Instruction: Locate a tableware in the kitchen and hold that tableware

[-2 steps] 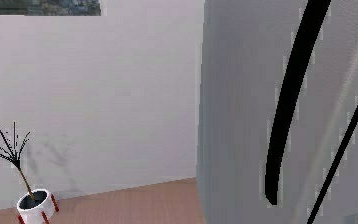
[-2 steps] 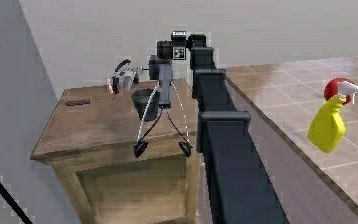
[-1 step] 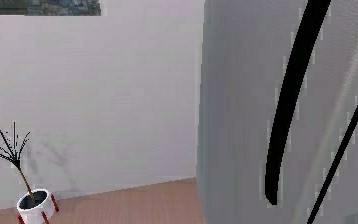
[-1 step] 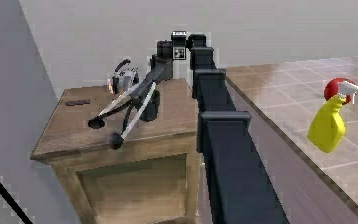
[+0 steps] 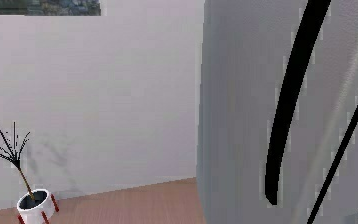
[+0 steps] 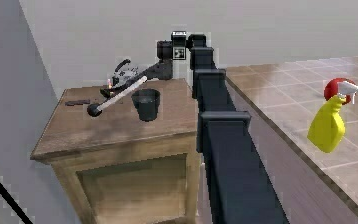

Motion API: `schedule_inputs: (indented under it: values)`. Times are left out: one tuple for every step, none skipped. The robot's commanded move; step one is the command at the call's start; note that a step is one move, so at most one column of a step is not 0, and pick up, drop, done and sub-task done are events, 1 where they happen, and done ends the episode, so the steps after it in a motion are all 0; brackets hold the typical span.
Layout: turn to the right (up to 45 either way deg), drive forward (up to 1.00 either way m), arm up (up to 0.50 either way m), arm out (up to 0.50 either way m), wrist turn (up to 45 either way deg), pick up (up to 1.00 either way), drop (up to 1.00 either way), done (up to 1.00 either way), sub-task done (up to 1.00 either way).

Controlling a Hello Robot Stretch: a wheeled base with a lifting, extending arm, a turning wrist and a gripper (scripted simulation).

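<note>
Nearest to us, the arm [image 6: 227,130] climbs as a dark square bar from the arm side view's bottom edge toward a wooden cabinet [image 6: 82,128]. In the forward view a tall grey appliance front [image 5: 242,100] with a curved black handle [image 5: 292,100] stands close on the right. A small potted plant [image 5: 32,198] sits on the floor by the white wall at the left. Right of the arm runs a tiled counter [image 6: 287,85], and a yellow spray bottle [image 6: 332,122] with a white top stands on it.

On the cabinet top stands a dark cup [image 6: 145,104], just left of the arm. Left of the cup is a pale finger of the gripper. The gripper [image 6: 127,72] sits at the arm's far end, above the cup in the picture.

We judge the locating part done, since tableware lies within the arm's reach. The holding part looks unfinished, because the cup rests on the wood and nothing hangs clear of it. We cannot tell whether the fingers are spread or pressed together. With things on the surface behind them, we also cannot tell whether the gripper holds anything.

The cup stands upright with its mouth up and its long axis vertical. The gripper finger's length runs slantwise, its lower left end toward the cabinet's edge and its upper right end at the wrist.
</note>
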Motion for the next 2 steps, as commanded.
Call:
schedule_inputs:
  values:
    - [0.0, 0.00, 0.00, 0.00, 45.0, 0.00, 0.00, 0.00, 0.00]
    - [0.0, 0.00, 0.00, 0.00, 9.0, 0.00, 0.00, 0.00, 0.00]
